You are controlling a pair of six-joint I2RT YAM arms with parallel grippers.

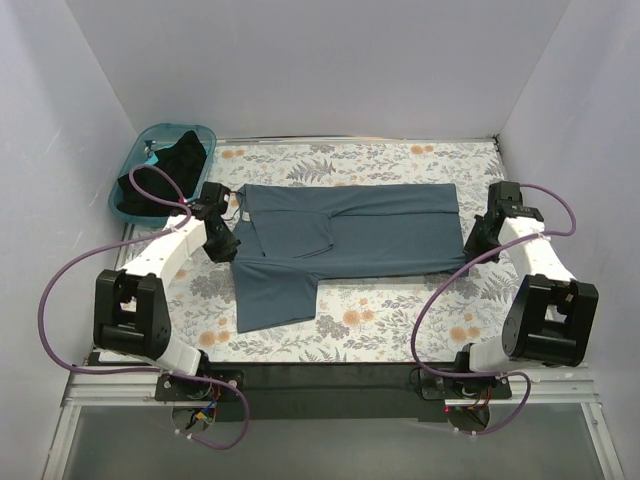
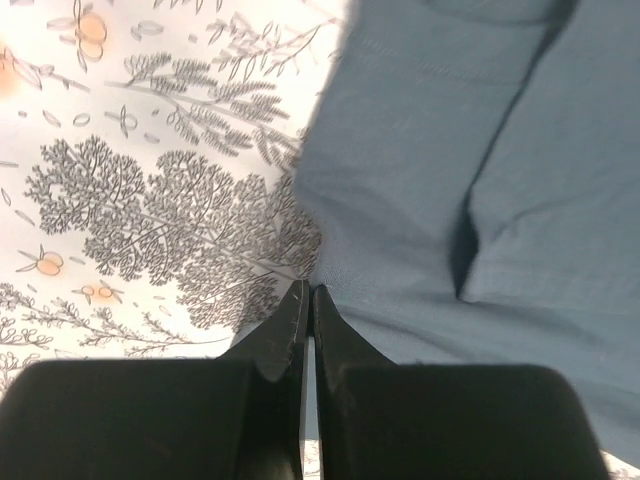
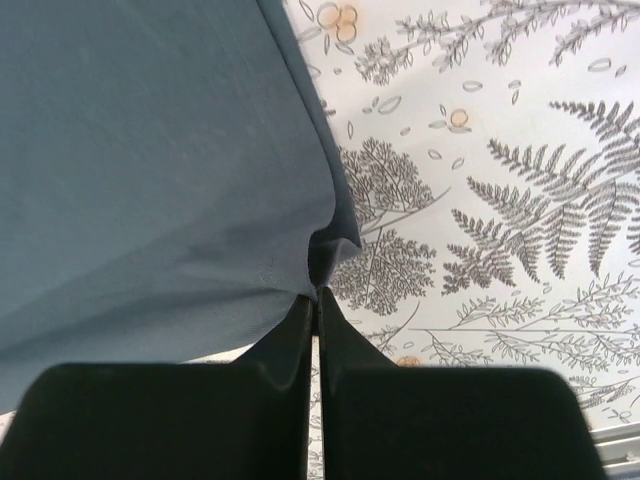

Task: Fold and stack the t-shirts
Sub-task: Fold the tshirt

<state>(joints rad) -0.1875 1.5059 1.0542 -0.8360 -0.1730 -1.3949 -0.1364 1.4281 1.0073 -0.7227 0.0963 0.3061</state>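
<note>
Tee lies (pinched) between left gripper, right gripper

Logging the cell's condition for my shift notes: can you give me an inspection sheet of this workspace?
Surface: floral tablecloth, lying flat.
Job's things: blue-grey t-shirt spread out, partly folded, one sleeve sticking out toward the near edge; black t-shirt bundled in the teal basket, far left corner.
Clutter: nothing seen.
Grippers: left gripper shut at the shirt's neck end, grip unclear; right gripper shut, hem cloth puckered at its tips.
Cables: purple cables loop from each wrist to its base.
Surroundings: white walls on three sides.
</note>
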